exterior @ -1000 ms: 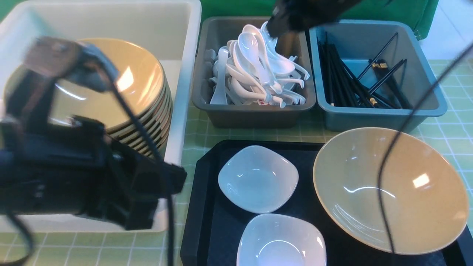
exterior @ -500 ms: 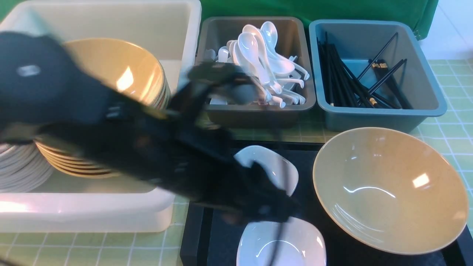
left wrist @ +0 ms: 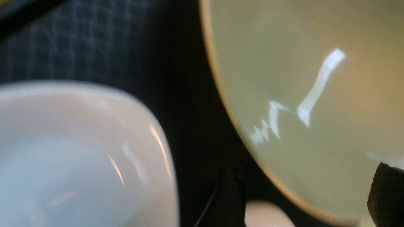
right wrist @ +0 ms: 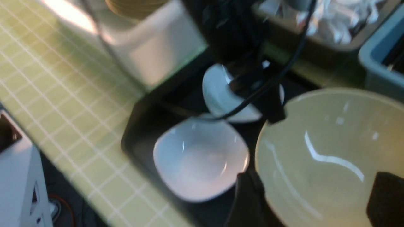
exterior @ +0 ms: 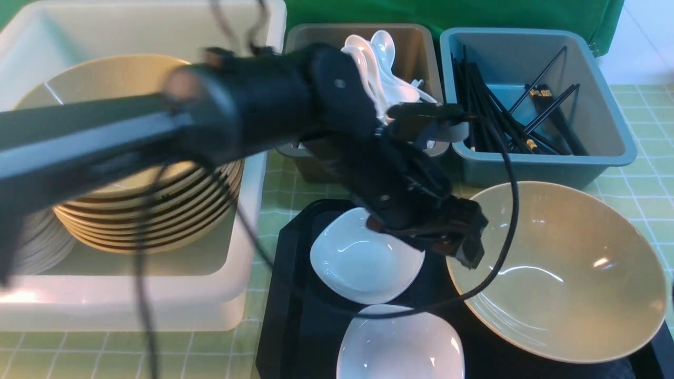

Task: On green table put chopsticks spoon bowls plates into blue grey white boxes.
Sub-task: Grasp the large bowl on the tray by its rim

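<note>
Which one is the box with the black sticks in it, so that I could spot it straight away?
Find the green-checked table and look to its far side. There, beyond the big tan bowl, sits an open dull-blue tub. It alone holds black chopsticks, while the grey box beside it holds white spoons.

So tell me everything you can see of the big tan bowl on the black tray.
The tan bowl is wide, shallow and round, with a glossy beige inside that looks like glazed ceramic and a slightly darker rim. It sits open side up on the black tray, right of the two white dishes and in front of the blue box. Bright reflections streak its inside, which holds nothing that I can see. The left gripper covers part of its left edge in the front view; I can't tell whether they touch.
</note>
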Robot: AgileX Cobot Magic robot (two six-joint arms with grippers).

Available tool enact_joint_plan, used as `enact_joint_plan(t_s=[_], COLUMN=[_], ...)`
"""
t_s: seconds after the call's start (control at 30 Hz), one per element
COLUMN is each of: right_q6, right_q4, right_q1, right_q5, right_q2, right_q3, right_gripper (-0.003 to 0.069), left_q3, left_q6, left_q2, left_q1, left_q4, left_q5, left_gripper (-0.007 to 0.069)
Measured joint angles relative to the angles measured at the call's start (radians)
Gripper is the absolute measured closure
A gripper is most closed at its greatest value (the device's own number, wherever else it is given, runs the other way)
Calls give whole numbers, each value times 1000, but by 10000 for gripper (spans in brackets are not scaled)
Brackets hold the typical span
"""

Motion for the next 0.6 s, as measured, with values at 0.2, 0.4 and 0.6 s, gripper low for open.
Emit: enact_joint_plan(t_s=[0.2,0.4,0.6], right_q6=[0,0,-1], right_q4=[0,-1,-3], right_q1=[0,0,0], right_q5=[59,59,59], right_q2=[-25,-25,-25], right_q3=[34,34,34], right_gripper=[510,631,635], left_q3=[-144,-227,-247], left_q6=[7,7,-14], left_q2=[157,241,245], left_q1=[0,0,17], left_q4=[2,-5,-29], left_q5=[-2,16,37], left_gripper=[132,359,606])
